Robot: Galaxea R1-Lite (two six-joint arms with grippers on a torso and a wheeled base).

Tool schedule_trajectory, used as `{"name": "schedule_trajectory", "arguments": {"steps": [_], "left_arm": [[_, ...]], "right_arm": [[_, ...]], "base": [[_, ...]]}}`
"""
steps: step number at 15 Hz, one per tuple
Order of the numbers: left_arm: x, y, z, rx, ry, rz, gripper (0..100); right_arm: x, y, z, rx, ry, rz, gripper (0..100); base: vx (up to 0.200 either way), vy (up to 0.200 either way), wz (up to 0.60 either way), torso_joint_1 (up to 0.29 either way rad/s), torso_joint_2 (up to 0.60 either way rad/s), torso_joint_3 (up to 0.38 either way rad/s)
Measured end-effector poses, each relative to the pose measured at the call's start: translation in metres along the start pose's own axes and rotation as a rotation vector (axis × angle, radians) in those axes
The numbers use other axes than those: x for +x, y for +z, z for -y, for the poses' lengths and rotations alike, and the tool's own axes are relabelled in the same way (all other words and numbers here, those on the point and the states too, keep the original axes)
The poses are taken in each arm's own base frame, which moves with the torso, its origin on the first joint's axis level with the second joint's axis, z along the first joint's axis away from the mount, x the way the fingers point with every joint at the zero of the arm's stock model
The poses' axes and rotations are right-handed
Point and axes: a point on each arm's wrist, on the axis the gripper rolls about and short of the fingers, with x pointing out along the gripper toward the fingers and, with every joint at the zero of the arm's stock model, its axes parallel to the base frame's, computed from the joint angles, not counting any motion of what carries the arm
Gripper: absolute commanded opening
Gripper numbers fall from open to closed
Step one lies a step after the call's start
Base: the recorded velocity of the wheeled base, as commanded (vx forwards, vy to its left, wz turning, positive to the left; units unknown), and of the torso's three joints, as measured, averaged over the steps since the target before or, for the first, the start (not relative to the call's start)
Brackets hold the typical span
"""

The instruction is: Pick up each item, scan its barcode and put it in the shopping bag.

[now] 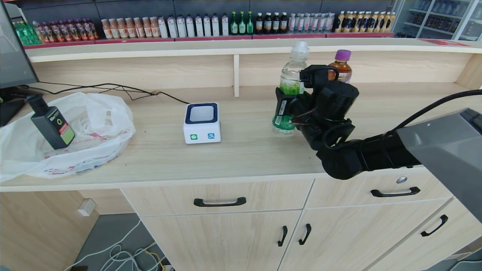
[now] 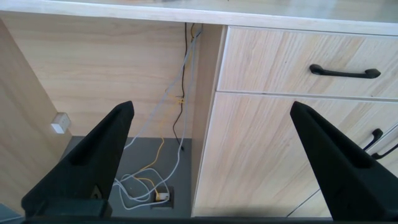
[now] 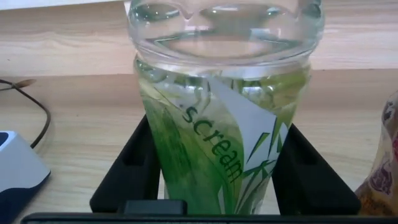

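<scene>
A clear bottle with a green label (image 1: pixel 290 81) stands on the wooden counter (image 1: pixel 244 150), right of centre. My right gripper (image 1: pixel 286 109) is shut on its lower half. In the right wrist view the two black fingers (image 3: pixel 134 171) press against both sides of the bottle (image 3: pixel 217 143). A white scanner box (image 1: pixel 202 123) sits mid-counter, its corner also in the right wrist view (image 3: pixel 15 168). The white shopping bag (image 1: pixel 94 124) lies open at the left with a dark bottle (image 1: pixel 51 122) in it. My left gripper (image 2: pixel 211 155) hangs open below the counter, facing the cabinet.
A brown drink bottle with a purple cap (image 1: pixel 342 66) stands just behind my right wrist, close beside the held bottle (image 3: pixel 385 162). A black cable (image 1: pixel 113 88) runs along the counter's back. A raised shelf (image 1: pixel 233 51) borders the far side. Drawers (image 2: pixel 311 59) lie below.
</scene>
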Motion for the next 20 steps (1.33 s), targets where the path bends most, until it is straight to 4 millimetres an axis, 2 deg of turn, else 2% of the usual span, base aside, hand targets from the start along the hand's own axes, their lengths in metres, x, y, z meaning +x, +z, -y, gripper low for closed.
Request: {"name": "schedule_trajectory", "arguments": {"steps": [6,9,11,14,16,20], "left_arm": [[0.000,0.000,0.000,0.000,0.000,0.000,100],[0.000,0.000,0.000,0.000,0.000,0.000,100],[0.000,0.000,0.000,0.000,0.001,0.000,100],[0.000,0.000,0.000,0.000,-0.001,0.000,100],[0.000,0.000,0.000,0.000,0.000,0.000,100],[0.000,0.000,0.000,0.000,0.000,0.000,100]], "right_arm": [[-0.011,0.019,-0.008,0.018,-0.054,0.015,0],[-0.022,0.042,-0.016,0.038,-0.043,0.047,0],[-0.033,0.062,-0.021,0.049,-0.022,0.073,0],[-0.055,0.087,-0.012,0.051,-0.018,0.087,0],[-0.069,0.098,-0.008,0.053,-0.007,0.087,0],[-0.112,0.109,-0.004,0.075,0.040,0.056,0]], "base": [[0.000,0.000,0.00,0.000,0.00,0.000],[0.000,0.000,0.00,0.000,0.00,0.000],[0.000,0.000,0.00,0.000,0.00,0.000],[0.000,0.000,0.00,0.000,0.00,0.000],[0.000,0.000,0.00,0.000,0.00,0.000],[0.000,0.000,0.00,0.000,0.00,0.000]]}}
